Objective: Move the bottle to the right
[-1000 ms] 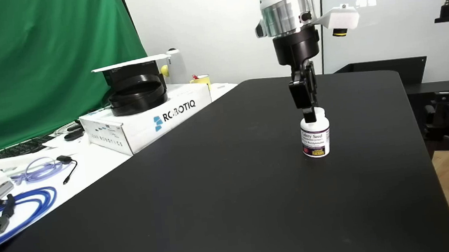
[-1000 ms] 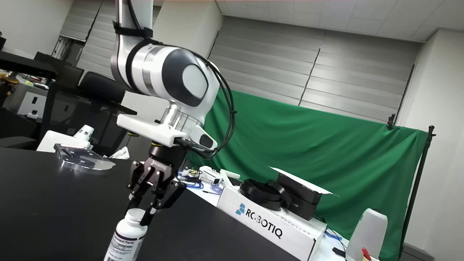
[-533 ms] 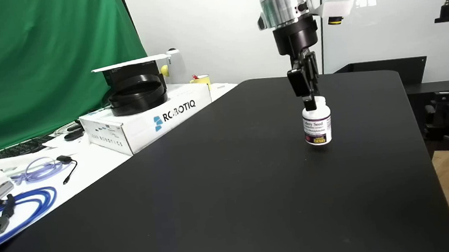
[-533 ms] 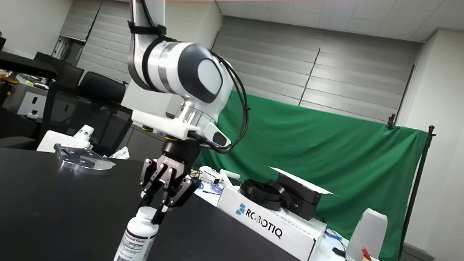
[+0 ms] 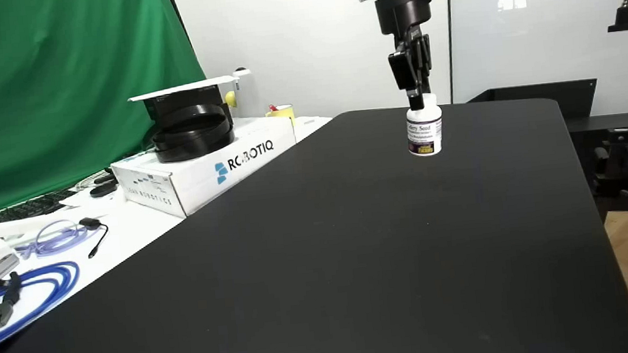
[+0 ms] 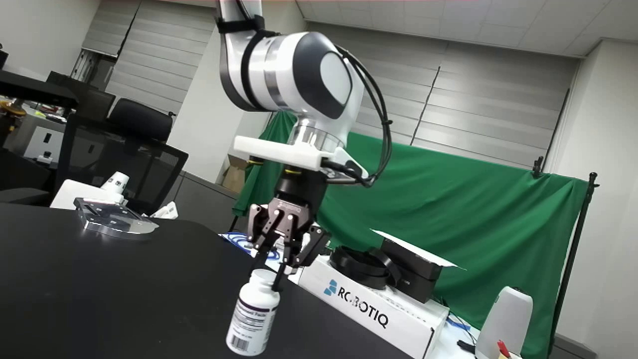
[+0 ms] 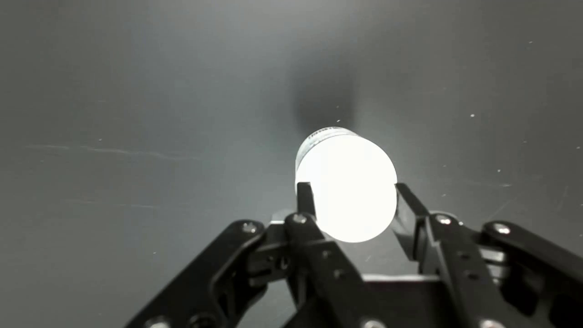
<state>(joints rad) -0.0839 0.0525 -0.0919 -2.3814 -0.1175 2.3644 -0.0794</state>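
The small white plastic bottle [image 6: 252,319] is cap up and base down, its long axis close to vertical, and it appears raised above the black table [image 5: 324,289] (how large the gap beneath it is, I cannot tell). In one exterior view its top leans a little to the right; the black metal pole [image 6: 572,262] beside the green cloth curtain [image 6: 448,194] slants the same way. In an exterior view the printed label turns a dark band and orange patch [image 5: 426,148] to the camera, and a barcode [image 6: 240,343] shows near the base on another side. Most of the small print is too blurred to read.

The black two-fingered hand [image 7: 352,184] is clamped on the bottle, its fingers [image 7: 306,200] on opposite sides around the white cap [image 6: 262,277]. One finger covers part of the cap and neck in an exterior view. In the wrist view the bottle's top is burnt out to a plain white disc, with only a sliver of its side showing.

The white and grey robot arm [image 6: 279,70], cut off by the top edge, bends at the wrist and points the hand downward.
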